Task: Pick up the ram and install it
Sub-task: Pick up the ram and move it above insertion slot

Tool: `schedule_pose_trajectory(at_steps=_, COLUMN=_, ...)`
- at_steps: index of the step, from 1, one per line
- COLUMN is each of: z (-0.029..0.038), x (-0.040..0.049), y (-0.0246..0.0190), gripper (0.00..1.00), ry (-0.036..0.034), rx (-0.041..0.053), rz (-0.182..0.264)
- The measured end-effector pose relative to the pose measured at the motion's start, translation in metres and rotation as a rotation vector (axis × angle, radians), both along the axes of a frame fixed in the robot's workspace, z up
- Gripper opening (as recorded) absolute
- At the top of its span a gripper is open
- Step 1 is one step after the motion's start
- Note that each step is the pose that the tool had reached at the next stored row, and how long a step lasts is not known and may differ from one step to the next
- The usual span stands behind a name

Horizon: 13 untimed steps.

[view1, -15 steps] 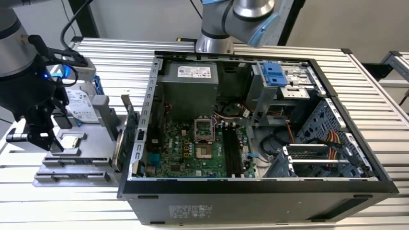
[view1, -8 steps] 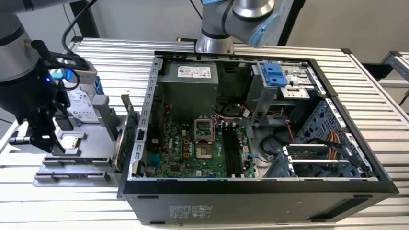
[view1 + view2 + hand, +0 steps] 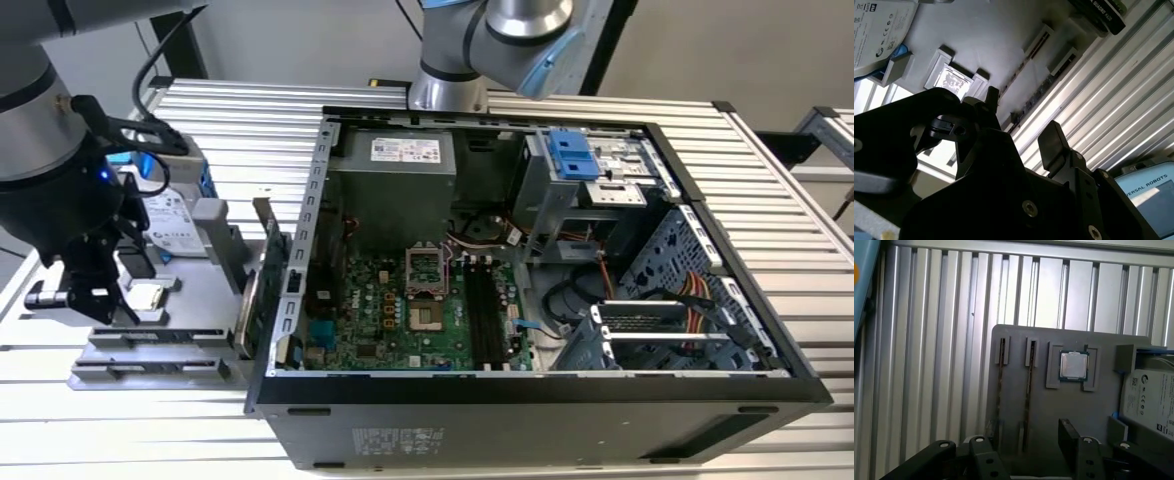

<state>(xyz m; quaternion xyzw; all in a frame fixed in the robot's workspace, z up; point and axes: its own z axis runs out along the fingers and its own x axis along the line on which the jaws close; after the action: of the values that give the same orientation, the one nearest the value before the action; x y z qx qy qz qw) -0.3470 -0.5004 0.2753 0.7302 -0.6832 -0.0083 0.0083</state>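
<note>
Jaws spread apart, nothing held, over grey tray (image 3: 1050, 407); ram (image 3: 1028, 390) on edge in tray slot.

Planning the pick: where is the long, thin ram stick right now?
In the first wrist view the ram stick stands on edge in a slot of the flat grey tray, next to the square silver processor chip.

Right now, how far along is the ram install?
Done: nothing shows yet. The ram stands edge-on in a tray slot, and the motherboard's black slots look empty. In hand: nothing; the hand is open, poised over the tray near the ram. Left: both the pick and the install.
</note>
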Motion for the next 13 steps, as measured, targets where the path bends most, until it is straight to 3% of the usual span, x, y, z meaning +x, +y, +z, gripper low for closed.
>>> schedule_pose_trajectory(at_steps=5, z=-0.0041, x=-0.0001, y=-0.0028, gripper=1.0, ry=-0.0002, rx=0.0001, rz=0.0)
schedule_pose_trajectory(at_steps=13, z=-0.0103, x=0.0, y=-0.0032, gripper=1.0, ry=-0.0001, rx=-0.0014, rz=0.0)
